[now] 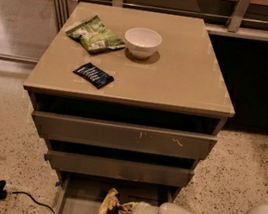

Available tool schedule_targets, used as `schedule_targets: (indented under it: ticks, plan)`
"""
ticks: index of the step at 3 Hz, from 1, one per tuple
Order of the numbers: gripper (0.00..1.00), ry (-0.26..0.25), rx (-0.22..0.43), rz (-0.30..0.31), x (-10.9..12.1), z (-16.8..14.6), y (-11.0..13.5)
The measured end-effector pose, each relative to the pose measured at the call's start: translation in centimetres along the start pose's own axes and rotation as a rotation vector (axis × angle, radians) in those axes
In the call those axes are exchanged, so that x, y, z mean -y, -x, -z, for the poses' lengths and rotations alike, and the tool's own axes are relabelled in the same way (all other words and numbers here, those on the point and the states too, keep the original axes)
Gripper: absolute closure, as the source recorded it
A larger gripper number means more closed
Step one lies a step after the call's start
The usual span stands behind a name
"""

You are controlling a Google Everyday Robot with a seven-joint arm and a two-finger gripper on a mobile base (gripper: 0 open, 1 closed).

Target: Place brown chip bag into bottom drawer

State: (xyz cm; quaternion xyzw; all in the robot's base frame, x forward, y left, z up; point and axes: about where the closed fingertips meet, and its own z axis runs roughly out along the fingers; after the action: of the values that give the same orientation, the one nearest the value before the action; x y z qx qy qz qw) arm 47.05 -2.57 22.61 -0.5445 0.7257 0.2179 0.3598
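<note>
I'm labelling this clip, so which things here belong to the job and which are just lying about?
Job:
brown chip bag, at the open bottom drawer
pincer, against the bag's right side, low in the drawer opening

Lying about, all on the cabinet top:
green-and-white bag
white bowl
black-blue packet

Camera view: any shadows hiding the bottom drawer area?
Camera view: cabinet top evenly lit, white bowl casts a soft shadow; bottom drawer lies shaded under the upper drawers, so the brown chip bag and the end effector beside it in that drawer look dim.
</note>
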Motion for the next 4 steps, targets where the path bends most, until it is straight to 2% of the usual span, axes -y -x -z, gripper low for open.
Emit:
schedule_targets:
  ticks: [1, 2, 3, 4]
  plan:
    - [1.0, -0.053, -0.065, -0.037, 2.3, -0.8, -3.3]
    - [1.0, -0.1, -0.082, -0.056, 3.6, -1.2, -5.1]
    - [0.84, -0.105, -0.084, -0.058, 3.7, -1.3, -5.2]
    - [0.53, -0.105, -0.084, -0.058, 3.7, -1.3, -5.2]
